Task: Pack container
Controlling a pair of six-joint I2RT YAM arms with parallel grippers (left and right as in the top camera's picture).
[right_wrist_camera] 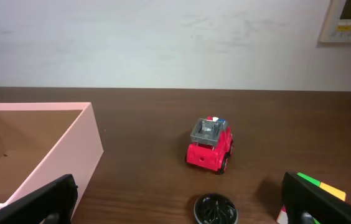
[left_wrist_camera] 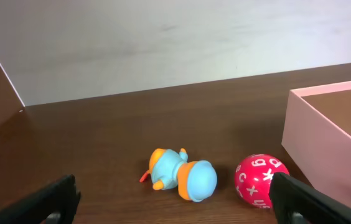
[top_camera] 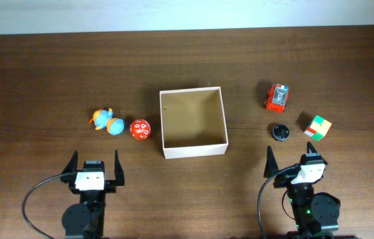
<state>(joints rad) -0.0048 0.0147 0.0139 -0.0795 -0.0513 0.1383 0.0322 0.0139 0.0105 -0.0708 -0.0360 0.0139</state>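
Presently the left gripper point(top_camera: 95, 158) and right gripper point(right_wrist_camera: 178, 186) are resting, jaws apart, by the near edge of the table point(top_camera: 41, 79), bare wood separating them from the container point(top_camera: 195, 150).

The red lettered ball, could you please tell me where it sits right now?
In the overhead view the red lettered ball lies left of the container, beside the blue-orange toy.

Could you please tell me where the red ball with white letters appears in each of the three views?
Overhead: the red ball lies left of the container, beside the blue-and-orange toy.
Left wrist: lower right, near the container's wall.
Right wrist: not in it.
Shared landmark: the container, at left in the right wrist view.
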